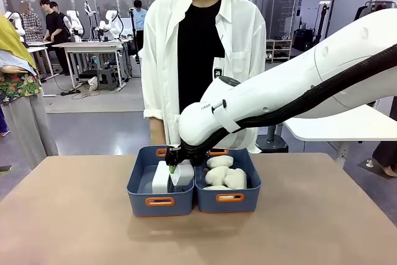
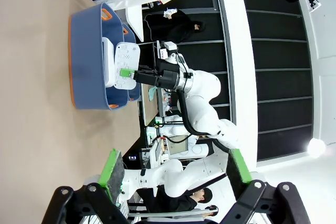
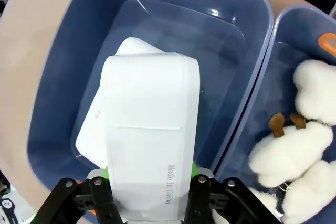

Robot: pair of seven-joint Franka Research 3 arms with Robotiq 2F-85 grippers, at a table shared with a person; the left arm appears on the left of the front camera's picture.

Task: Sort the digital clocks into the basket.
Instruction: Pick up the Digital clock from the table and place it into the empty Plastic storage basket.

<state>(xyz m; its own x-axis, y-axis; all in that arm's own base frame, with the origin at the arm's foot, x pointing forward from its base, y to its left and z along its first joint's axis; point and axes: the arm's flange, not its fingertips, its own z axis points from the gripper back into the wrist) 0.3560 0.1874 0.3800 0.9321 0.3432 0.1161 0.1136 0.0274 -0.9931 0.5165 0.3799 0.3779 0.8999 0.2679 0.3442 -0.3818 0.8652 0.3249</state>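
While the tan table (image 1: 74,228) lay bare in front of the two bins, a person in a white shirt (image 1: 198,54) stood behind it. The right gripper (image 3: 149,195) reached into the left basket (image 1: 139,178); whether it gripped the upright digital clock (image 3: 149,129) could not be told. A second clock (image 3: 92,135) lay beneath. The left gripper (image 2: 176,174) hung spread apart, well clear. Plush lumps (image 1: 224,175) occupied the adjoining bin (image 1: 251,184).
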